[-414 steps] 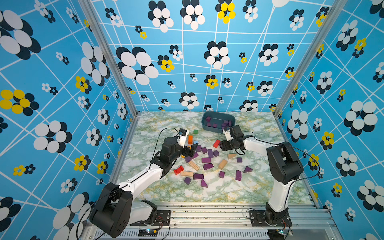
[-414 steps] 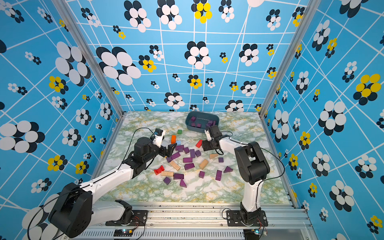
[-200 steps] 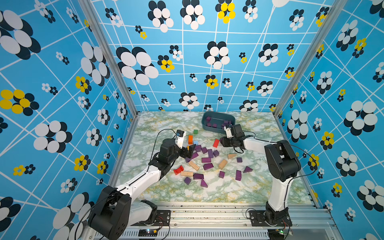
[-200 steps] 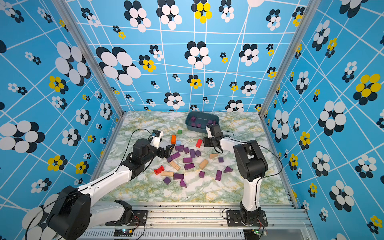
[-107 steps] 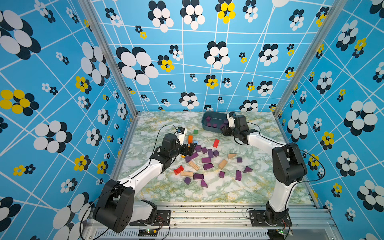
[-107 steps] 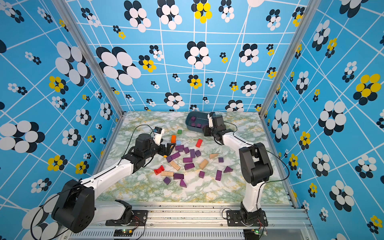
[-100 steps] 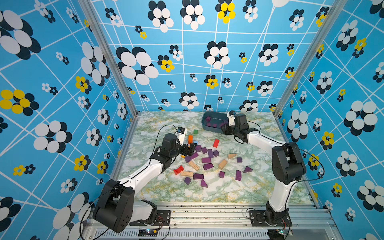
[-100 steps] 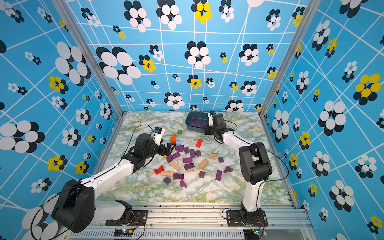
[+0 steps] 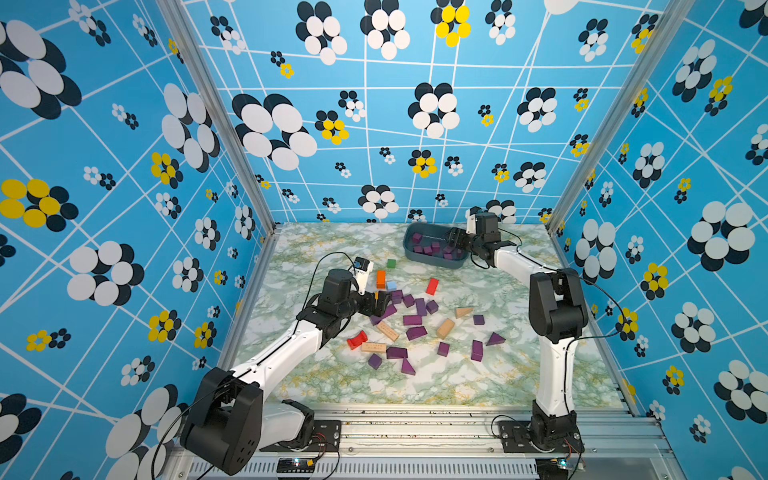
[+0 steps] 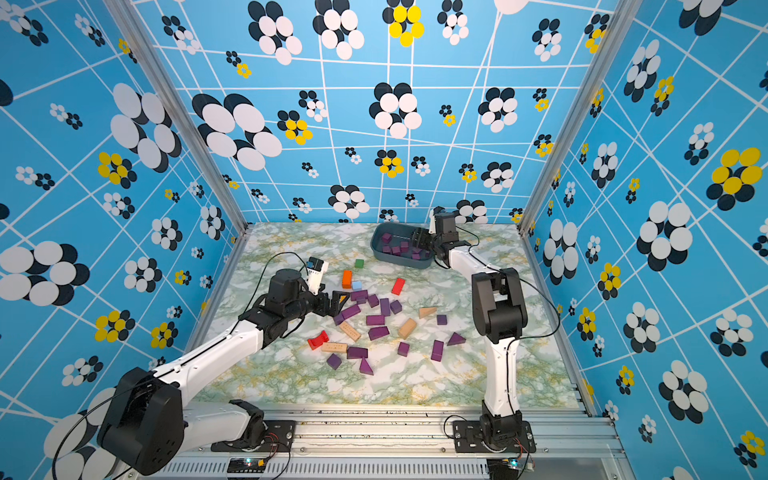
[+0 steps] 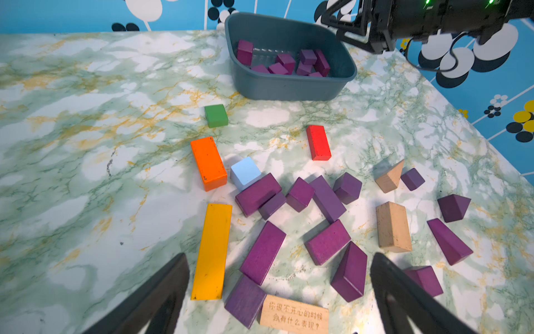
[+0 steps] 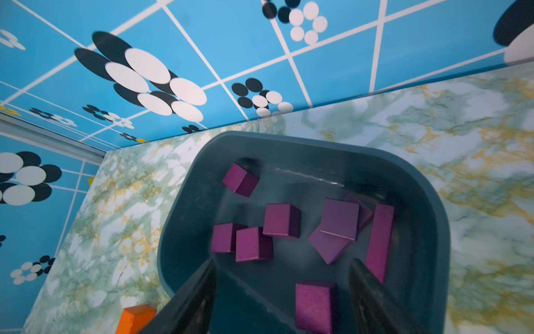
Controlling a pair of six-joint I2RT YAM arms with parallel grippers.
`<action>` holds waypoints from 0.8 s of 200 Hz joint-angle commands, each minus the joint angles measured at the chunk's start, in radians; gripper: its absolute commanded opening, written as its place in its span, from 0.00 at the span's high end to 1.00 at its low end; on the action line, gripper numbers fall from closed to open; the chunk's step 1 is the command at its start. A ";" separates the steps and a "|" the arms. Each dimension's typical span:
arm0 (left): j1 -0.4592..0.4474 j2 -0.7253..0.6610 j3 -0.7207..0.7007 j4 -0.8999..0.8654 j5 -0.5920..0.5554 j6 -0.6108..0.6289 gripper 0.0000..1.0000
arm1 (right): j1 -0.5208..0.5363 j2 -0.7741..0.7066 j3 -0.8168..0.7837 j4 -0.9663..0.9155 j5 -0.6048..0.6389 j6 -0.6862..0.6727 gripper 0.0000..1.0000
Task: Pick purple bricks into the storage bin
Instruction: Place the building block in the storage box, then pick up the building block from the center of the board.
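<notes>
The left end effector (image 11: 278,257) hangs spread wide and empty, well above the surface (image 9: 415,386), on the left-edge side of the loose purple bricks (image 9: 411,320). Straight ahead, between its jaws in the left wrist view, lies a purple bar (image 11: 263,253). Its long axis runs nearly along the reach, so the jaws would likely close across its narrow width. A yellow bar (image 11: 212,251) lies just beside it, also inside the span. The right end effector (image 12: 283,261) is spread, pinching nothing, above the storage bin (image 9: 432,261) near the far right corner, which has several purple bricks inside. The left arm is nearer the loose pile.
</notes>
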 commanded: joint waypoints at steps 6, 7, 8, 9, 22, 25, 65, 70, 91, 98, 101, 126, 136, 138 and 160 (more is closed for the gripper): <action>0.004 -0.011 0.044 -0.047 -0.002 -0.022 0.01 | -0.004 -0.051 0.017 -0.015 -0.010 -0.008 0.25; 0.003 -0.009 0.045 -0.048 -0.003 -0.023 0.01 | -0.004 -0.054 0.015 -0.016 -0.010 -0.008 0.25; 0.004 -0.009 0.046 -0.048 -0.003 -0.025 0.01 | -0.004 -0.056 0.013 -0.017 -0.011 -0.008 0.25; 0.004 -0.008 0.048 -0.050 -0.003 -0.025 0.00 | -0.004 -0.058 0.010 -0.018 -0.011 -0.009 0.25; 0.004 0.006 0.073 -0.077 0.001 -0.031 0.01 | -0.004 -0.097 -0.025 -0.021 -0.010 -0.013 0.24; 0.004 0.008 0.080 -0.082 0.004 -0.032 0.01 | -0.004 -0.107 -0.036 -0.022 -0.008 -0.014 0.24; 0.004 0.077 0.175 -0.124 0.015 -0.095 0.01 | -0.002 -0.252 -0.213 -0.011 0.005 -0.011 0.24; 0.003 0.086 0.178 -0.108 0.022 -0.111 0.01 | -0.002 -0.265 -0.228 -0.014 0.001 -0.011 0.24; -0.009 0.123 0.172 -0.006 0.027 -0.194 0.01 | -0.001 -0.317 -0.270 -0.071 -0.013 -0.022 0.25; -0.017 0.141 0.169 0.032 0.024 -0.215 0.01 | 0.000 -0.335 -0.289 -0.086 -0.013 -0.033 0.25; -0.019 0.149 0.170 0.043 0.023 -0.223 0.01 | 0.000 -0.344 -0.296 -0.094 -0.012 -0.036 0.25; -0.060 0.237 0.216 0.078 0.007 -0.244 0.01 | 0.000 -0.405 -0.374 -0.142 0.007 -0.045 0.25; -0.082 0.273 0.253 0.048 0.008 -0.243 0.01 | 0.001 -0.430 -0.409 -0.141 0.012 -0.042 0.24; -0.088 0.281 0.261 0.041 0.007 -0.241 0.01 | 0.001 -0.434 -0.417 -0.141 0.012 -0.041 0.24; -0.145 0.352 0.334 -0.027 -0.010 -0.205 0.01 | 0.012 -0.460 -0.464 -0.158 0.008 -0.042 0.24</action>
